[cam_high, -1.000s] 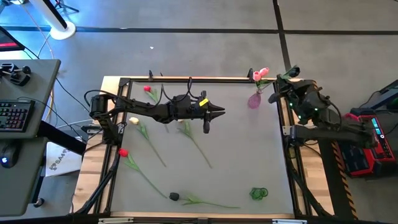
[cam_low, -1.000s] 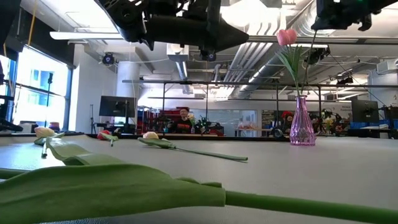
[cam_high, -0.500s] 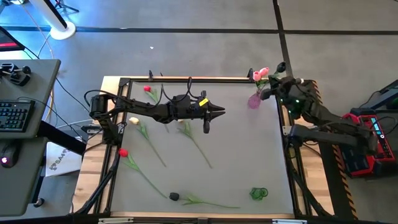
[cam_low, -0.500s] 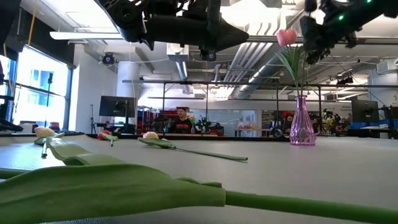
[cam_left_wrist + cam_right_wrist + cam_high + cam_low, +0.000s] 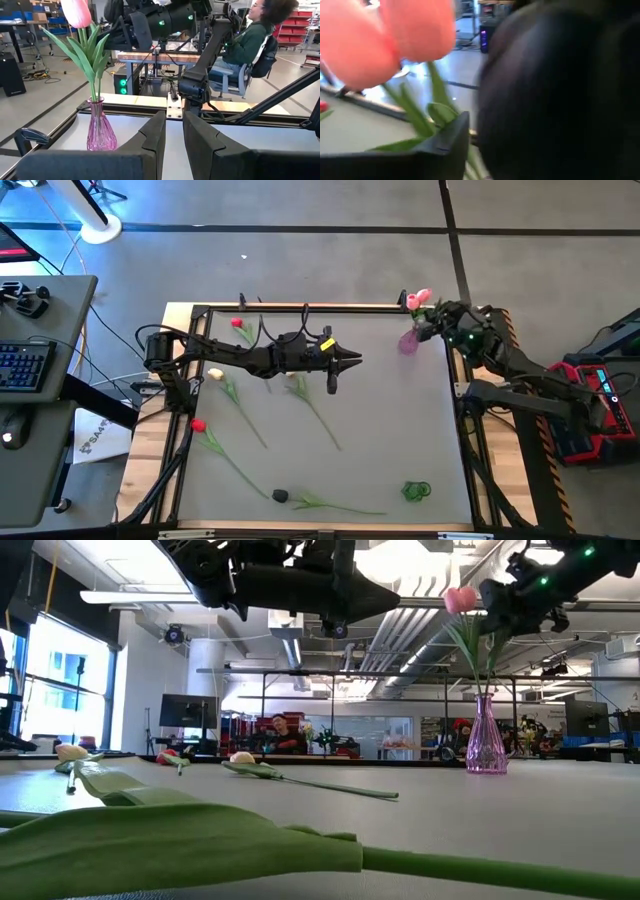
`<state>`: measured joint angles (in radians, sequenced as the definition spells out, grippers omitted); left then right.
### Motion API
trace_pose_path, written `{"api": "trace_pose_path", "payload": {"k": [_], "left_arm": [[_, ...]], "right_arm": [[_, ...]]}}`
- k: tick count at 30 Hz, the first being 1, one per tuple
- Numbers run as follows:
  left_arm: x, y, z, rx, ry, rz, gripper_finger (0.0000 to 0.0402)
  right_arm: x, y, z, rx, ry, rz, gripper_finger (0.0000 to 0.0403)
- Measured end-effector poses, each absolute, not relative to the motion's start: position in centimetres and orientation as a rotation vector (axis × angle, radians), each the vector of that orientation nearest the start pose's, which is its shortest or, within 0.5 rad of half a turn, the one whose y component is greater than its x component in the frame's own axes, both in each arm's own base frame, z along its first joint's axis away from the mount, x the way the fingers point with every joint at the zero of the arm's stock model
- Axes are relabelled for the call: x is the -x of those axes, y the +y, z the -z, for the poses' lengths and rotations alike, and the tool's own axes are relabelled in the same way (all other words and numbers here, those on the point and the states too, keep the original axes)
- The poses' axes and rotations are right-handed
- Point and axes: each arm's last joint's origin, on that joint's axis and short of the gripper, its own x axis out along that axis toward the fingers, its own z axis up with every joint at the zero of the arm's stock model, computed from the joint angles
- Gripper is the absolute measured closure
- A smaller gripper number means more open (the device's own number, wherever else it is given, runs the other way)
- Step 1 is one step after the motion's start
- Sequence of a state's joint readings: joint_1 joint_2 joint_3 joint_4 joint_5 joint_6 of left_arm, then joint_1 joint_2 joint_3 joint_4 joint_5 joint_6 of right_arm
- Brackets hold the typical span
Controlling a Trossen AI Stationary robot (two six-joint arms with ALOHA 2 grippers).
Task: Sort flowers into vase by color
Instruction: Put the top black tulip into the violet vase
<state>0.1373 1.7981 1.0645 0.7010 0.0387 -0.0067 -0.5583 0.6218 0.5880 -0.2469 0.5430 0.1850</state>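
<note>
Pink tulip point(image 5: 422, 298) is standing in the pink vase point(image 5: 409, 341) at the table's far right corner. Right gripper point(image 5: 436, 321) is hovering beside it; jaw state cannot be determined. Left gripper point(image 5: 334, 387) is hanging mid-table, fingers nearly together, holding nothing.

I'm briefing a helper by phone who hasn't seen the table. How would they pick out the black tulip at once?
Start at the grey table seen from above and go to its near edge, opposite the pink vase. The black tulip lies flat there, its green stem trailing toward the green vase. It is the only dark head lying down; the others lying about are red or cream.
</note>
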Motion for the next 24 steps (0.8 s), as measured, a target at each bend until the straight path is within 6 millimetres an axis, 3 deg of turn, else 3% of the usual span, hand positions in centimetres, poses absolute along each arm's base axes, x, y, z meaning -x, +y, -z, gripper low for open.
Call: {"api": "trace_pose_path", "payload": {"k": [4,8,15,24], "left_arm": [[-39.5,5.3,-23.7,0.001,0.044,-0.099,0.0348],[-38.6,5.5,-24.1,-0.07,0.146,-0.121,0.0348],[-36.6,5.6,-26.0,-0.08,0.259,-0.252,0.0348],[-36.6,4.4,-26.4,-0.089,0.242,-0.222,0.0348]], "right_arm": [[-11.2,-8.5,-28.3,-0.211,0.18,1.047,0.0169],[-10.3,-7.9,-28.5,-0.268,0.209,1.05,0.0141],[-7.6,-6.7,-31.4,-0.272,0.292,1.197,0.0135],[-7.1,-5.5,-35.2,-0.281,0.225,0.913,0.0135]]}}
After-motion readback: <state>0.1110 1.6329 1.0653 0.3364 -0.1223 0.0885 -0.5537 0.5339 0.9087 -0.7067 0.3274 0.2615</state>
